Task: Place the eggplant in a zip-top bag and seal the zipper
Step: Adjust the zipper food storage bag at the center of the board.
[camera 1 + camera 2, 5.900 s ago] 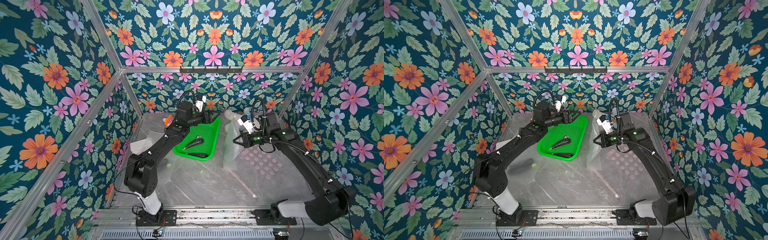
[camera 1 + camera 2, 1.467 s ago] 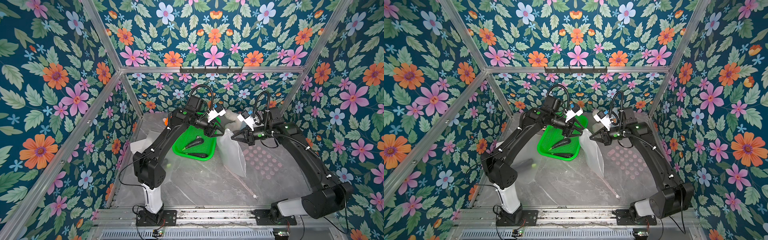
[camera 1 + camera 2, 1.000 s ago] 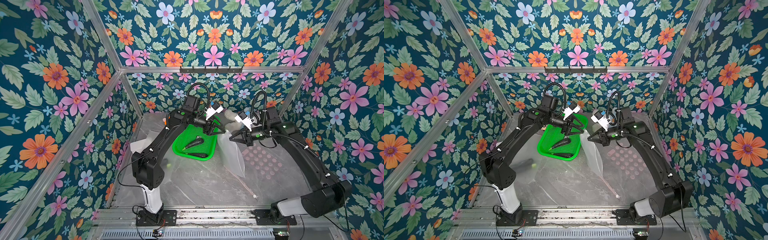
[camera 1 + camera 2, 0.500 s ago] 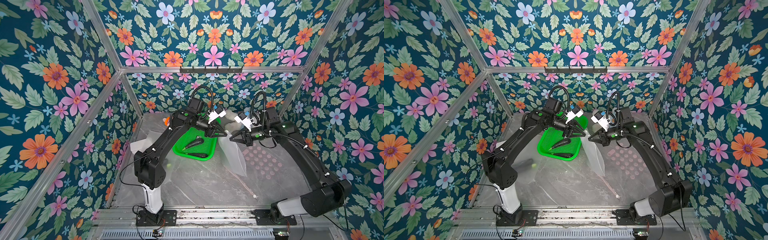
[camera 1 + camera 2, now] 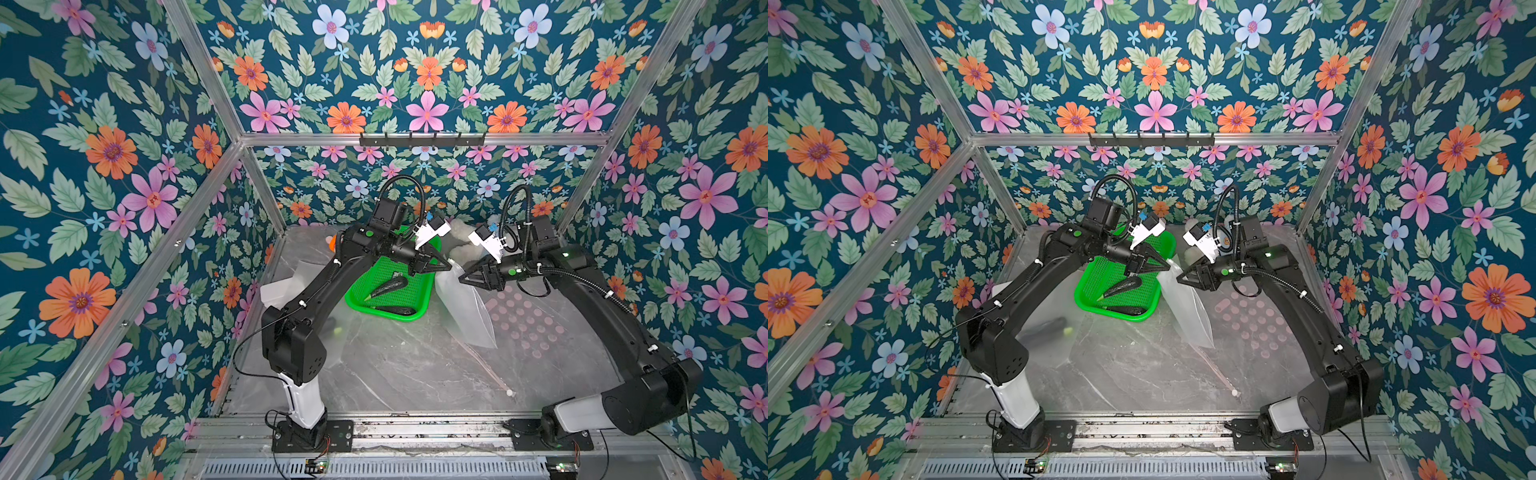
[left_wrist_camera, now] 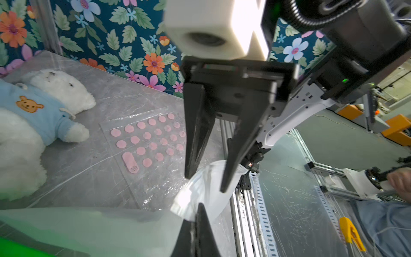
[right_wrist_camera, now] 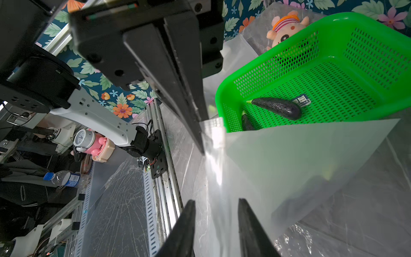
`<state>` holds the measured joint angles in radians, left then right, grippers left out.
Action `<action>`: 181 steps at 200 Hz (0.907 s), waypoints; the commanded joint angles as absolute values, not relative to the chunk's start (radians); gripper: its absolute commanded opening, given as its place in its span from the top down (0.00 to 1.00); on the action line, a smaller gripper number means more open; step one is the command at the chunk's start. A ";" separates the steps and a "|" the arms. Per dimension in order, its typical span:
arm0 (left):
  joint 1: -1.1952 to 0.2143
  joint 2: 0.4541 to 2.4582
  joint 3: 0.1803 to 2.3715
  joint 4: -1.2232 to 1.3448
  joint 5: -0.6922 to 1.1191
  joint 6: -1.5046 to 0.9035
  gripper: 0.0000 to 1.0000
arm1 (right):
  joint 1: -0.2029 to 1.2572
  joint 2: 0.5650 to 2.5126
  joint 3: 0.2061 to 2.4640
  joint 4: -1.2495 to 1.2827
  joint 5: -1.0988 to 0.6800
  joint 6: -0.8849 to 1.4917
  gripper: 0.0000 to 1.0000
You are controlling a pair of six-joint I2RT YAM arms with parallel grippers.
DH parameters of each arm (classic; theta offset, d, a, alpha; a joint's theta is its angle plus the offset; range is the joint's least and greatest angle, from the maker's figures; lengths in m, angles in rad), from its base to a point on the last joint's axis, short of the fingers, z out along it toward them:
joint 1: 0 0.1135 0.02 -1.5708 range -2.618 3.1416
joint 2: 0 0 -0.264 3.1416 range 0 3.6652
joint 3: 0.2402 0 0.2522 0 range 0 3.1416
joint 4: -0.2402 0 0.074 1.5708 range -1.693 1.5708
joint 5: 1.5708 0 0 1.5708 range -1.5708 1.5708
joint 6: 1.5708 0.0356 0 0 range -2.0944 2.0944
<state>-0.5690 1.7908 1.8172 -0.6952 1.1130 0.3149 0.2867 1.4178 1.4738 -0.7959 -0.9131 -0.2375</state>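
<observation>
Clamping onto a corner of the frosted bag (image 5: 469, 311) while the right tool (image 5: 461, 279) parts its jaws, the left tool (image 5: 449, 266) now holds it alone, likely freeing the right for a fresh grip on the bag; the dotted zip-top bag (image 5: 536, 328) lies flat.

Black arms (image 5: 320, 282), white bases (image 5: 301, 399), black left gripper (image 5: 450, 266).

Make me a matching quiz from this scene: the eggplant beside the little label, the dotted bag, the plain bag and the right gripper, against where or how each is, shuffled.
1 eggplant
2 dotted bag
3 plain bag
4 right gripper

A pinched by the left gripper
B open
C in the green basket
D flat on the table

Pairs: 1-C, 2-D, 3-A, 4-B
</observation>
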 commanded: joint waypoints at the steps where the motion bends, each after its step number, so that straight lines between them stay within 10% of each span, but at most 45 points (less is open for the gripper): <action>1: -0.572 1.764 1.776 -0.576 0.981 0.284 1.00 | 0.277 1.391 1.460 -0.726 -0.932 -0.208 0.56; 181: -0.653 1.598 1.497 -0.231 0.765 0.331 1.00 | 0.222 1.592 1.566 -0.722 -1.269 -0.146 0.59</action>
